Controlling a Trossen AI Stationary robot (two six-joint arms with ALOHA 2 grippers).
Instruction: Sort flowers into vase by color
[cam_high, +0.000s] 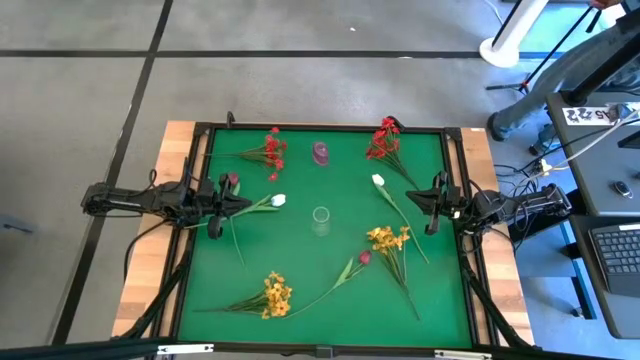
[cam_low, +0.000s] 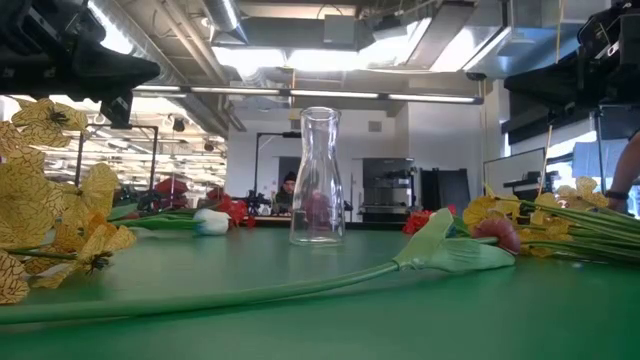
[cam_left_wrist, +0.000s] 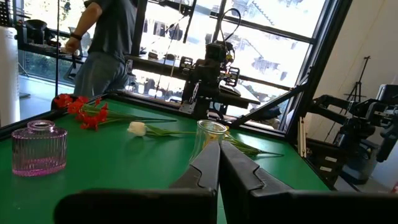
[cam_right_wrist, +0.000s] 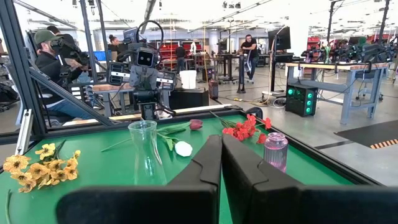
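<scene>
- Right now the left gripper (cam_high: 243, 203) sits at the left edge of the green table (cam_high: 300, 250), fingers pressed together, pinching nothing.
- Opposite, the right gripper (cam_high: 418, 199) waits at the right edge, its fingers also closed and empty.
- Between them the clear vase (cam_high: 320, 221) stands upright mid-table, with the purple ribbed vase (cam_high: 320, 152) beyond it.
- Flowers lie flat all around: red sprays (cam_high: 272, 151) at the far side, yellow-orange sprays (cam_high: 274, 295) near the front, a white tulip bud (cam_high: 278, 200) just beside the left gripper's tips, and a dark magenta bud (cam_high: 364, 257) towards the front right.
</scene>
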